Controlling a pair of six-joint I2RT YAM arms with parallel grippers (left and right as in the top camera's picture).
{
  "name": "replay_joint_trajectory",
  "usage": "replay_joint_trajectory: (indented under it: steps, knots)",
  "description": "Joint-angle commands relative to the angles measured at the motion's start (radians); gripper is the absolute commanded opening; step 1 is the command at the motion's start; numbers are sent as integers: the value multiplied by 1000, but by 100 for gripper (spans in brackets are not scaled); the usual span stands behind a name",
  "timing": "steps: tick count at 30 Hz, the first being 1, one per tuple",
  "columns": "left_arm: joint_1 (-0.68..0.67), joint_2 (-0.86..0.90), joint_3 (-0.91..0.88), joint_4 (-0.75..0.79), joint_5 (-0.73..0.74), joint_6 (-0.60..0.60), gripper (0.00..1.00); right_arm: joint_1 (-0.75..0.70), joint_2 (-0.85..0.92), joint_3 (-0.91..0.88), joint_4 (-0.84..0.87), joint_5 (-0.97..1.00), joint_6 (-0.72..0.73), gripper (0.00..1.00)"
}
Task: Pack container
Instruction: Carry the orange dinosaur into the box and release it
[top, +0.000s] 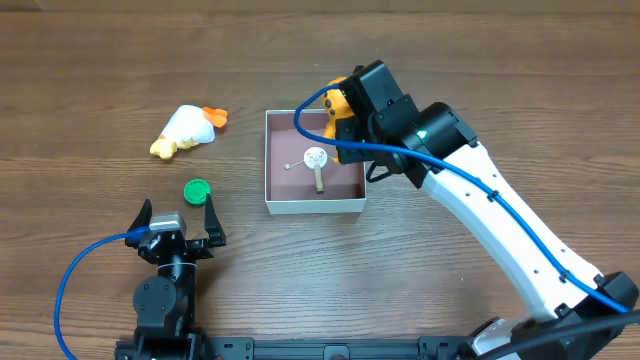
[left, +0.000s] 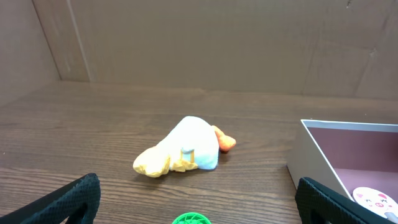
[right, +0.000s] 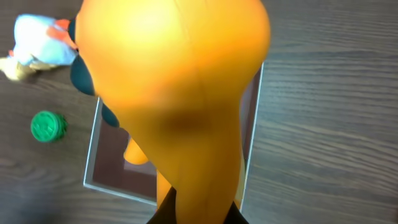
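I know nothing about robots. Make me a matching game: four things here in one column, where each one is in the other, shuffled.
Things
1. orange toy
2. green disc
3. white plush duck
4. small white round-faced piece

Places
A. inside the container
B. on the table, just ahead of the open left gripper
C. held by the right gripper
D. lying on the table, left of the container's far corner

Pairs: 1-C, 2-B, 3-D, 4-A
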Motion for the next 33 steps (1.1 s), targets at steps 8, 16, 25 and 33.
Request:
replay_joint_trajectory:
  steps: [8, 16, 25, 33]
  knots:
    - [5, -10, -5, 4, 12, 26, 100, -2, 122, -51, 61, -16, 43, 4]
    - [5, -10, -5, 4, 12, 26, 100, -2, 171, -51, 84, -25, 55, 4]
    - [5, -10, -5, 4, 12, 26, 100, -2, 179, -55, 110, -25, 55, 6]
    - [5, -10, -5, 4, 12, 26, 100, -2, 226, -56, 121, -25, 84, 7]
